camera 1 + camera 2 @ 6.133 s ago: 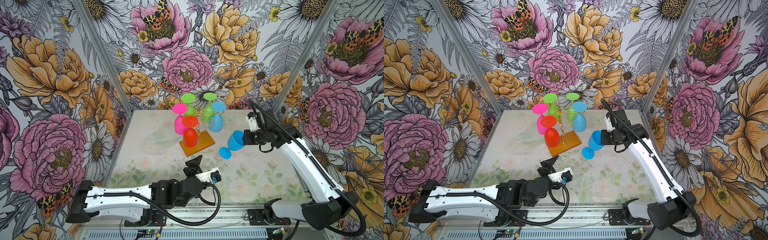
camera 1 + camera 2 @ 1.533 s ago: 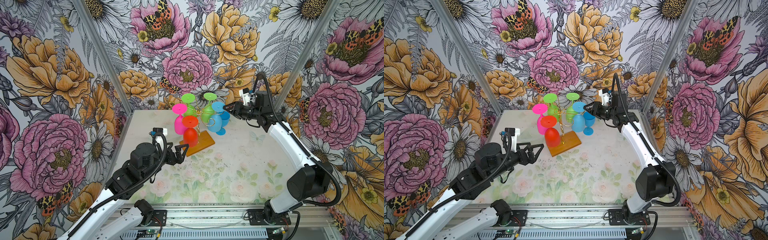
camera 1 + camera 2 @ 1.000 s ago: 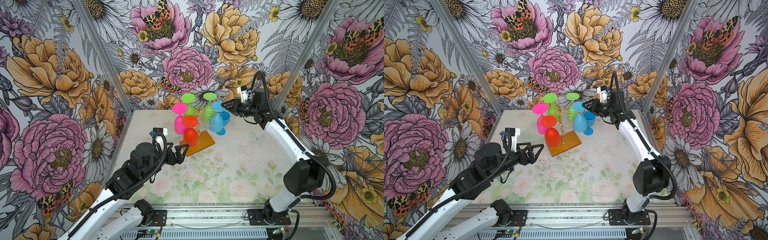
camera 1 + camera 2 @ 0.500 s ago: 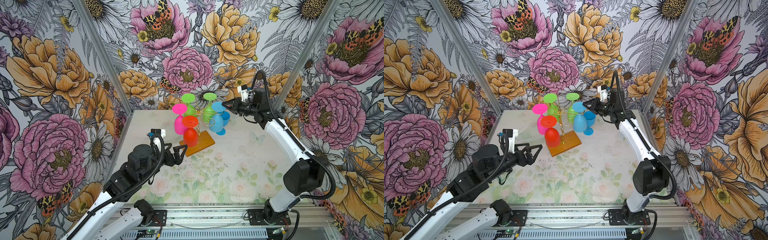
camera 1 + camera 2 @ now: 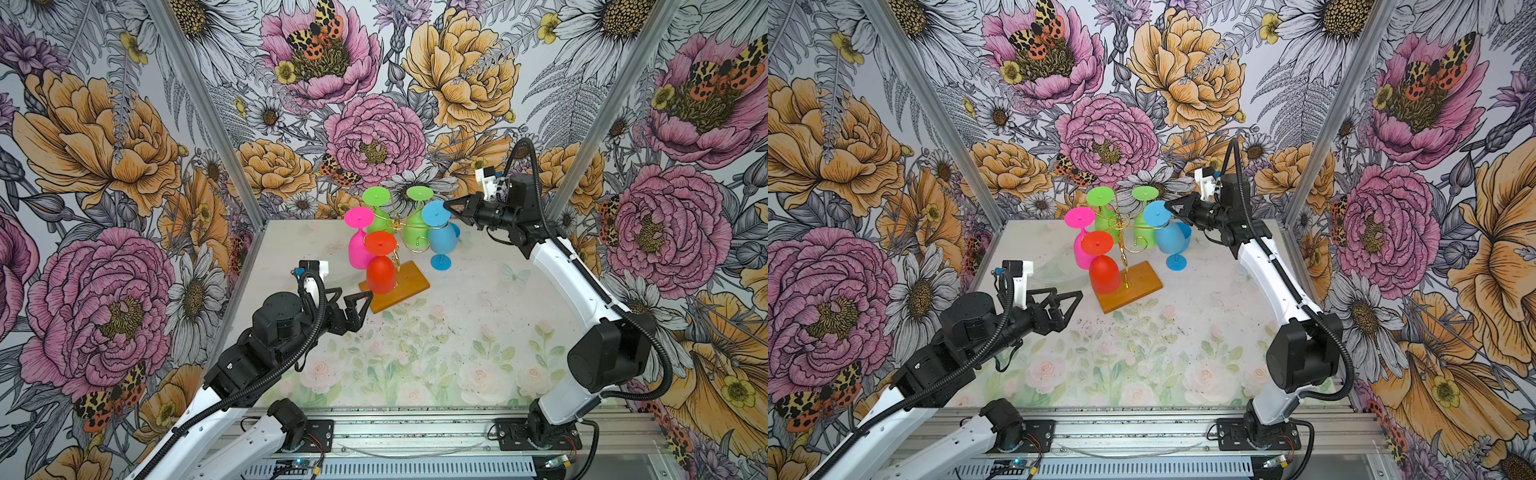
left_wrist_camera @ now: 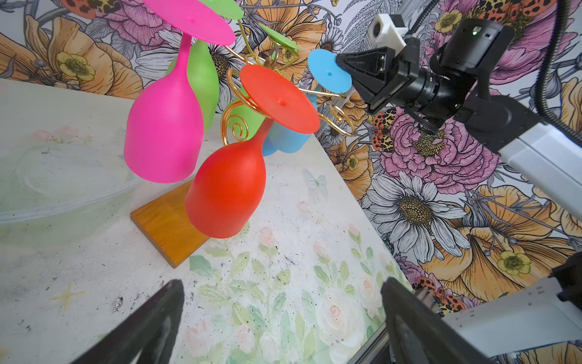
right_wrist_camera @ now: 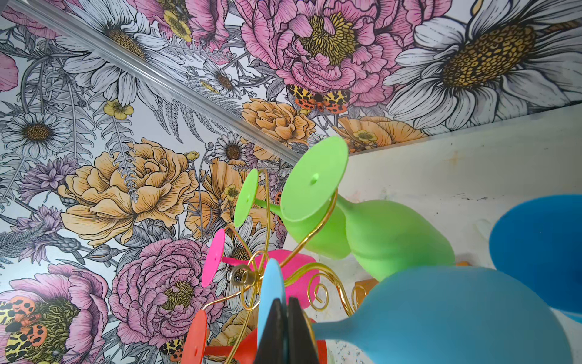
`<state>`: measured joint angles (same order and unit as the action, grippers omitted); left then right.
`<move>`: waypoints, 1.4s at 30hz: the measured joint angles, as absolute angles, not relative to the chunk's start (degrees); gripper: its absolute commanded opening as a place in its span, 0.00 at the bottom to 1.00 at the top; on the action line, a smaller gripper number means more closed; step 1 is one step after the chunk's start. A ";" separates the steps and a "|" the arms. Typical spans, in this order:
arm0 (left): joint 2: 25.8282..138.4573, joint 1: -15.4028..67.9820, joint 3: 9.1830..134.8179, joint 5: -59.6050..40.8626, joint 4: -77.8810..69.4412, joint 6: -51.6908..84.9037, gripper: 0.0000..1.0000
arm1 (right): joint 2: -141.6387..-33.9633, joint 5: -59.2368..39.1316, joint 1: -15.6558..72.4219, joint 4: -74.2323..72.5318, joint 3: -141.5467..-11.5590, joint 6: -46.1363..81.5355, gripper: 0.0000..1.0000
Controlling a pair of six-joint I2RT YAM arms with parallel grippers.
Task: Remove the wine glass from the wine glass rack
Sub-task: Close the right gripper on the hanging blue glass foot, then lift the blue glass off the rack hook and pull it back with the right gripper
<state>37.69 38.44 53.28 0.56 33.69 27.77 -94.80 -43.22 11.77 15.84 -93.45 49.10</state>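
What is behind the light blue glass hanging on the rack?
A darker blue wine glass, upright on the table. In both top views only its foot and a sliver of bowl show; the light blue glass covers the rest.

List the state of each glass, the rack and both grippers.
light blue glass: hangs inverted, foot gripped.
dark blue glass: upright on table.
red glass: hangs inverted.
pink glass: hangs inverted.
green glasses: hang inverted.
rack: upright.
left gripper: open, empty.
right gripper: shut on light blue glass.
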 measured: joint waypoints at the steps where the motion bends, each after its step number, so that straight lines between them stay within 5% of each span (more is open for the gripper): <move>1: 37.63 38.44 53.21 0.54 33.67 27.75 0.99 | -94.67 -43.29 11.73 15.64 -93.19 49.23 0.01; 42: 35.55 38.33 52.90 0.56 33.71 28.23 0.99 | -88.99 -45.89 13.69 6.28 -83.85 56.12 0.00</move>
